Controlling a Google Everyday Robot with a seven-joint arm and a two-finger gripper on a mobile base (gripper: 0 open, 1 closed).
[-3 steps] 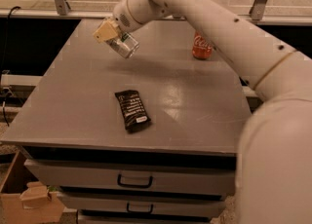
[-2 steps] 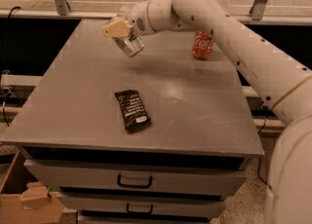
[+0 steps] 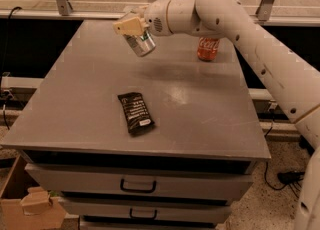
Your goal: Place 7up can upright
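Note:
The 7up can [image 3: 141, 43] is silver with green marks. It hangs tilted in the air above the far left part of the grey table [image 3: 200, 104]. My gripper [image 3: 132, 26] is shut on the can's upper end, with its tan fingers [image 3: 127, 24] around it. The white arm reaches in from the right.
A red Coca-Cola can [image 3: 208, 48] stands upright at the table's far right, just behind the arm. A black snack packet [image 3: 135, 112] lies flat near the front middle. Drawers [image 3: 137, 186] sit below the tabletop. A cardboard box [image 3: 30, 206] is on the floor at left.
The arm has drawn back to the right, and the gripper with the can has shifted right and slightly up. The can stays tilted in the grip.

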